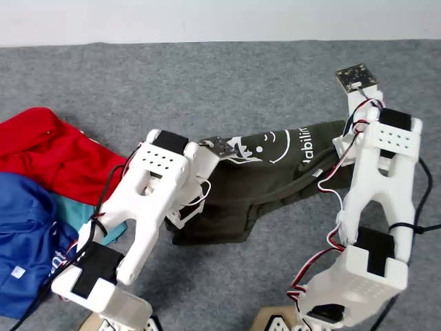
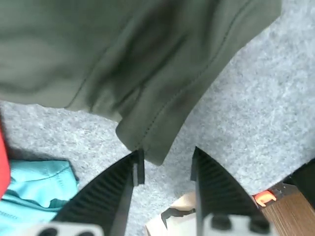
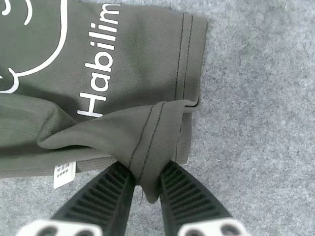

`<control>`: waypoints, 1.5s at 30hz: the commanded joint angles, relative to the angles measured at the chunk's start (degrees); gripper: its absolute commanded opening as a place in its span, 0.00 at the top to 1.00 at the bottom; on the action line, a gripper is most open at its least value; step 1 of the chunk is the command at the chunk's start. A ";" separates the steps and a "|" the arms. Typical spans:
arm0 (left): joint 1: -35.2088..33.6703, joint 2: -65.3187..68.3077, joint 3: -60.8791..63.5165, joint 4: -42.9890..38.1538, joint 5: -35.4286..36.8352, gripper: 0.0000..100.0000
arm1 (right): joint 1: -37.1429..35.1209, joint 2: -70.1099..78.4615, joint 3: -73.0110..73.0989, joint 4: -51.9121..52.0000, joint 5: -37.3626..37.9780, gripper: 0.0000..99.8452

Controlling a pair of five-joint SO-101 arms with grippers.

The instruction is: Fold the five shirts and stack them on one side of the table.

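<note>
Olive shirt (image 1: 269,176) mid-fold on the worktop. The right gripper (image 3: 146,178) clenches its hem. The left gripper (image 2: 166,160), jaws parted at a corner, likely needs to close there next.

Two white plastic arms, the left arm (image 1: 146,207) and right arm (image 1: 375,186), show black servo blocks, perforated shells and red, black and white cables. Left gripper (image 2: 167,157) and right gripper (image 3: 146,173) have ribbed black jaws.

A grey, carpet-like table surface (image 1: 227,76) spreads from left to right, and past its far edge stands a plain white wall (image 1: 207,21).
</note>
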 commanded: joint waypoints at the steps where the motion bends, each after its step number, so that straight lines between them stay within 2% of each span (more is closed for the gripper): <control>1: -0.18 -2.37 0.04 1.58 -0.35 0.82 | 0.04 -0.48 -0.79 0.22 0.26 0.99; 10: -0.35 -2.29 2.07 -3.08 -0.18 0.83 | -1.10 -0.48 -0.79 0.22 -0.79 0.99; 26: -0.26 -2.29 2.33 -4.04 -0.44 1.00 | -1.10 -0.48 -0.79 0.22 -0.70 0.99; 34: -0.26 -2.46 2.51 0.26 -0.35 0.99 | -1.10 -0.48 -0.79 0.22 -0.70 0.99; 40: -0.35 -2.37 2.51 -0.70 1.05 0.84 | -1.10 -0.48 -0.79 0.22 -0.70 0.99; 45: -0.35 -2.29 2.59 -3.96 1.49 0.83 | -1.01 -0.48 -0.79 0.22 -0.70 0.99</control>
